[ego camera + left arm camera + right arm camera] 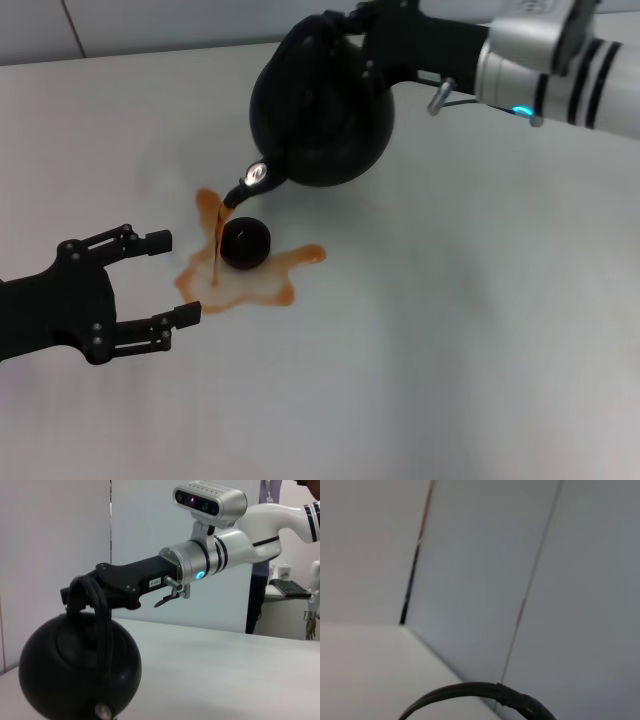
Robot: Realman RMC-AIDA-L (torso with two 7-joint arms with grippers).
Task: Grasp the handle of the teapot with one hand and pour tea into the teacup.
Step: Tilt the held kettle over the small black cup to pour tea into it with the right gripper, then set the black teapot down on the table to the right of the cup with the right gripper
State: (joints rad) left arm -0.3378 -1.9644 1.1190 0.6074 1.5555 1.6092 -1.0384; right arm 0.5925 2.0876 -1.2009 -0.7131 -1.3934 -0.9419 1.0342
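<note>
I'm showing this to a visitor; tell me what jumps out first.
The round matte-black teapot, held tilted in the air by the right gripper, sends a thin amber stream of tea onto the white table beside the small black teacup. An orange-rimmed puddle spreads around the cup.

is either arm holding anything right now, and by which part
The right end effector holds the teapot by its handle; the left end effector is open, holding nothing.

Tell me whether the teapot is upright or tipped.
Tipped. The right gripper holds the teapot by its handle, spout down, and tea streams onto the table beside the teacup.
</note>
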